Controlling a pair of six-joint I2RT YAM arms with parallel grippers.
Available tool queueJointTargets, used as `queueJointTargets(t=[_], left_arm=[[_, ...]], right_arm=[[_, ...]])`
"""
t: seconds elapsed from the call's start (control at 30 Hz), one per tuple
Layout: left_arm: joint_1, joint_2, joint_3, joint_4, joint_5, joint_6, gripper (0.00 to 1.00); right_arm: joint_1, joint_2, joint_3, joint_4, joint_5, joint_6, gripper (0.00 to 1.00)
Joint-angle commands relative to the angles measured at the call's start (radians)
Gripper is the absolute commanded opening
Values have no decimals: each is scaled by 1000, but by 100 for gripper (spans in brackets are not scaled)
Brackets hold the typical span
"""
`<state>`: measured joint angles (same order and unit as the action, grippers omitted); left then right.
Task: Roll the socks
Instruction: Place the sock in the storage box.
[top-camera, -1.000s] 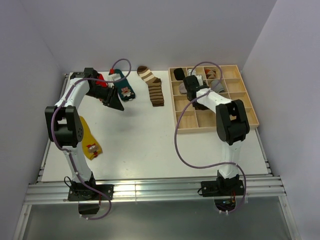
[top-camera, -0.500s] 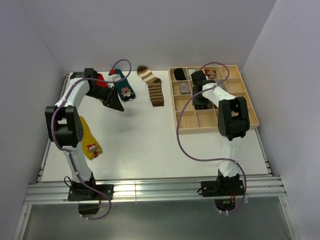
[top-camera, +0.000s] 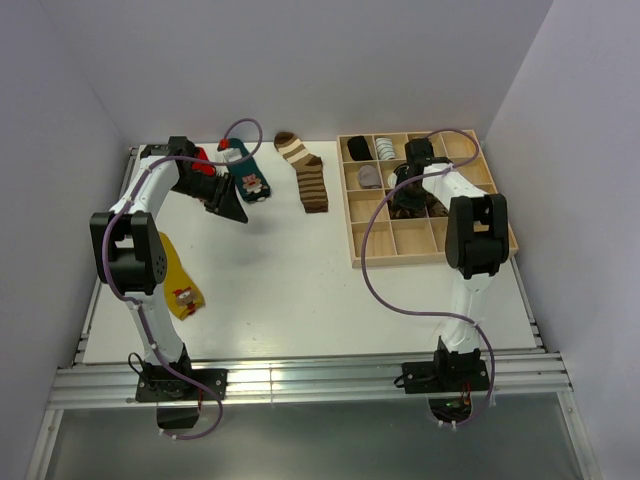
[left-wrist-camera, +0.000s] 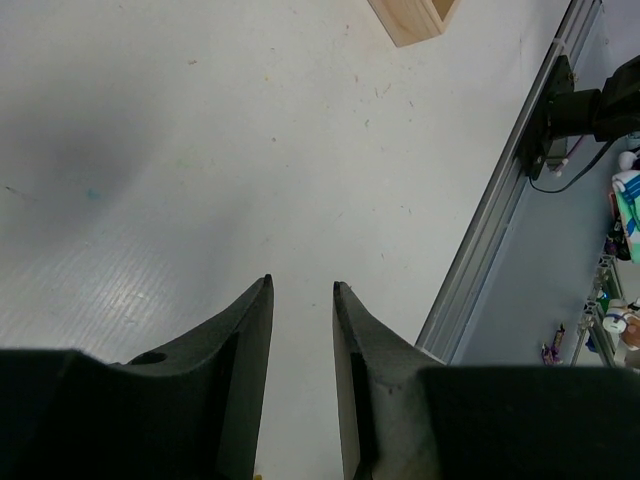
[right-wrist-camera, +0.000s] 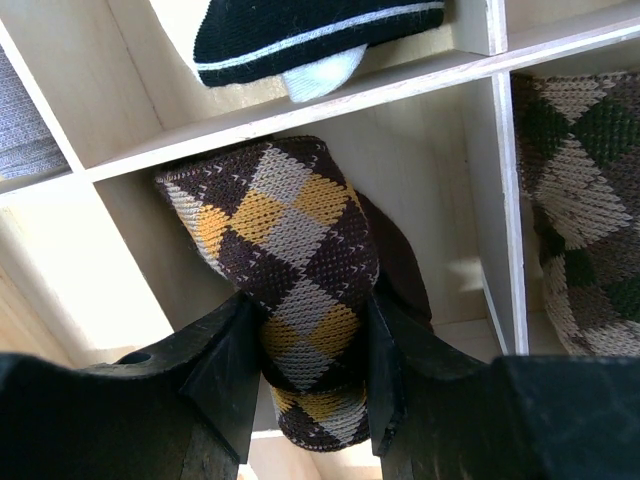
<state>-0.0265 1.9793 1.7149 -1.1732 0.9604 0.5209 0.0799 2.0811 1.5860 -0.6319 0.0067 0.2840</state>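
White table (left-wrist-camera: 300, 120) lies under the left gripper (left-wrist-camera: 301, 290), its jaws narrowly parted and empty. Right gripper (right-wrist-camera: 312, 315) clamps the rolled brown argyle sock (right-wrist-camera: 290, 230) in a wooden tray (right-wrist-camera: 300, 105) compartment. A careless release could let the roll spring open or snag a divider.

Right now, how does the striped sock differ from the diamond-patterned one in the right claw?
The striped sock lies flat on the table; the diamond-patterned sock is rolled up in a wooden tray. The striped sock shows brown and cream bands, the diamond-patterned sock brown, yellow and grey diamonds. Nothing grips the striped sock; the right gripper clamps the other. Both are mainly brown.
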Motion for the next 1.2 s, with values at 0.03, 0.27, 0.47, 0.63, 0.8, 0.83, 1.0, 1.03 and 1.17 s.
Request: queueJointTargets(t=[0.03, 0.27, 0.47, 0.63, 0.8, 0.83, 1.0, 1.03, 1.17], left_arm=[[2, -31, 26, 1, -3, -21, 35], [2, -45, 31, 9, -15, -44, 36], [2, -53, 41, 1, -17, -39, 36], [0, -42, 52, 0, -9, -38, 36], [0, -31, 84, -17, -12, -33, 37], [0, -33, 84, -16, -15, -35, 37], [0, -45, 81, -17, -34, -30, 38], [0, -49, 78, -16, -46, -30, 38], [2, -105, 2, 62, -107, -71, 38]], right_arm=[[0, 34, 2, -55, -10, 4, 19], [0, -7, -1, -68, -8, -3, 46], [0, -59, -27, -51, -8, -5, 56], [0, -107, -18, -57, 12, -8, 60], [0, -139, 0, -74, 24, -11, 63], [0, -139, 12, -86, 30, -11, 63], [-2, -156, 12, -89, 35, -16, 65], [0, -165, 3, -80, 29, -17, 65], [0, -225, -15, -66, 21, -11, 66]])
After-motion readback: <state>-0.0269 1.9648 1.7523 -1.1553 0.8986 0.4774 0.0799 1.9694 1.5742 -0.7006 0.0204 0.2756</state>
